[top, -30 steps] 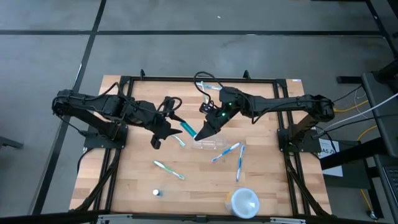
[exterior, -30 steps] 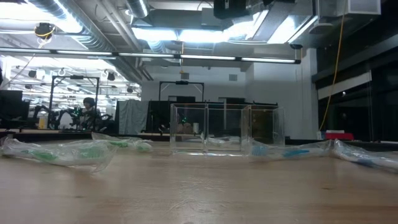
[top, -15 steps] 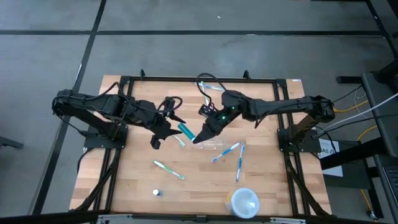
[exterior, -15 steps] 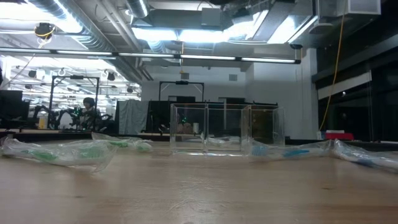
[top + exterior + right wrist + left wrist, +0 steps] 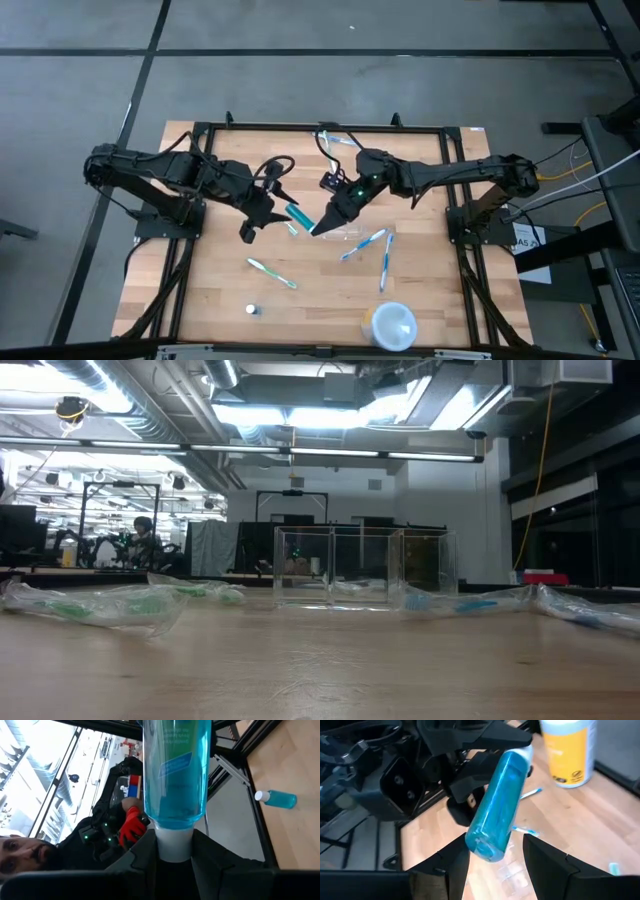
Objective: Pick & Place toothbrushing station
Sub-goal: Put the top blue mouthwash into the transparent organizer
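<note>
A blue see-through bottle (image 5: pixel 298 213) with a white cap hangs in the air over the table's middle, just left of the clear holder (image 5: pixel 345 232). The holder stands on the wood and also shows in the low view (image 5: pixel 365 568). My right gripper (image 5: pixel 322 224) is shut on the bottle's cap end. My left gripper (image 5: pixel 268 212) is open, level with the bottle's base (image 5: pixel 484 845), with a finger on either side of the base and a gap to each. My right gripper pinches the bottle's white cap (image 5: pixel 174 842) between its two fingers, which come from the table's right, slanting down. The bottle runs on from the fingers toward the left arm, lifted clear of the table and tilted.
Wrapped toothbrushes lie on the wood (image 5: pixel 272 272) (image 5: pixel 362 243) (image 5: pixel 385 265) (image 5: pixel 340 140). A round white cup (image 5: pixel 392 325) stands near the front edge, with a small object (image 5: pixel 253 310) to its left. A small blue bottle (image 5: pixel 277 798) stands on the table. A person shows beyond the table (image 5: pixel 30 855).
My right gripper has shifted a little toward the table's near edge with the blue bottle, which stays lifted clear and tilted. My left gripper stays open at the bottle's base.
</note>
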